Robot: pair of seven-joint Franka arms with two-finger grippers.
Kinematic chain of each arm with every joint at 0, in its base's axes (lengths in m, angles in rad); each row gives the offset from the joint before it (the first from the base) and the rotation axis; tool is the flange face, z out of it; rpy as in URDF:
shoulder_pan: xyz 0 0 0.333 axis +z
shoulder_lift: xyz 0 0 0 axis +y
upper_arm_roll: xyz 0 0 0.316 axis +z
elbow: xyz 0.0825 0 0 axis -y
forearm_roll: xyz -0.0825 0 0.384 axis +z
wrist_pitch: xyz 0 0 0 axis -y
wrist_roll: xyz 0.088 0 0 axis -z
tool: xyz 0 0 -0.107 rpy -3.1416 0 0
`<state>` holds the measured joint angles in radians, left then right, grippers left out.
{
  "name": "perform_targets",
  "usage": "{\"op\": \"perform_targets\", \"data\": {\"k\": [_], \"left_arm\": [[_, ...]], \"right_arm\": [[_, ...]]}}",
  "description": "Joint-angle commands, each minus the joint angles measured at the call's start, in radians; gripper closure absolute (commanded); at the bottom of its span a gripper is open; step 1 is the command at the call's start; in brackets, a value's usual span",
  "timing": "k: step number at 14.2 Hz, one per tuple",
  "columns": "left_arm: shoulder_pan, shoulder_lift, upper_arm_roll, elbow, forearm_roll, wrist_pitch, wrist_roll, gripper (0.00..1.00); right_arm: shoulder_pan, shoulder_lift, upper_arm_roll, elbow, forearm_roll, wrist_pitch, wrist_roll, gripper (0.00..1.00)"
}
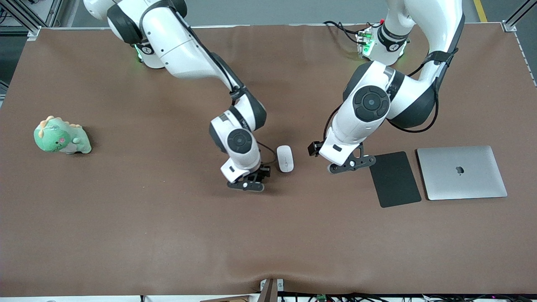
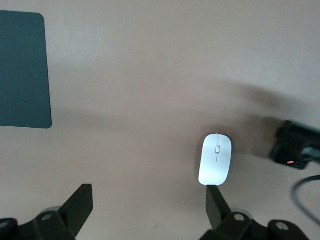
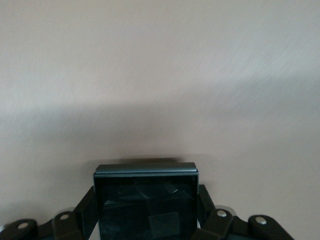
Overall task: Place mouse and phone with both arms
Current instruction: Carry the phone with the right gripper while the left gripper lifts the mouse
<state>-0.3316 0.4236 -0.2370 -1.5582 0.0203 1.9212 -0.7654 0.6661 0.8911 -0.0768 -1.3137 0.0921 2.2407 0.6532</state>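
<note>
The white mouse [image 1: 285, 158] lies on the brown table between my two grippers; it also shows in the left wrist view [image 2: 216, 159]. My left gripper [image 1: 350, 162] is open and empty high over the table, between the mouse and the dark pad; in the left wrist view [image 2: 150, 205] one fingertip [image 2: 215, 197] is just beside the mouse's end. My right gripper [image 1: 251, 180] is low, beside the mouse toward the right arm's end. In the right wrist view [image 3: 146, 202] it is shut on the black glossy phone [image 3: 145, 175]. The phone is hidden under the gripper in the front view.
A dark grey flat pad [image 1: 395, 179] and a closed silver laptop [image 1: 460, 172] lie toward the left arm's end. A green plush dinosaur [image 1: 61, 136] sits toward the right arm's end. The pad's corner shows in the left wrist view [image 2: 22, 70].
</note>
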Motion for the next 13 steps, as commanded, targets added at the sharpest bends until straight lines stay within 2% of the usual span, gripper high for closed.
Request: {"op": "perform_targets", "data": {"k": [1,6,9,13], "left_arm": [[-0.013,0.03,-0.001,0.009,0.026,0.034,-0.023,0.0],[-0.056,0.072,-0.001,0.01,0.024,0.059,-0.075,0.0],[-0.101,0.118,0.004,0.012,0.026,0.091,-0.121,0.0],[-0.171,0.191,0.011,0.01,0.026,0.201,-0.199,0.0]], "right_arm": [[-0.058,-0.099,0.015,-0.018,-0.014,-0.091,-0.064,1.0],[-0.163,-0.271,0.014,-0.12,-0.015,-0.148,-0.121,1.0],[-0.236,-0.279,0.014,-0.128,-0.015,-0.139,-0.179,1.0],[-0.344,-0.273,0.015,-0.127,-0.014,-0.11,-0.306,1.0]]}}
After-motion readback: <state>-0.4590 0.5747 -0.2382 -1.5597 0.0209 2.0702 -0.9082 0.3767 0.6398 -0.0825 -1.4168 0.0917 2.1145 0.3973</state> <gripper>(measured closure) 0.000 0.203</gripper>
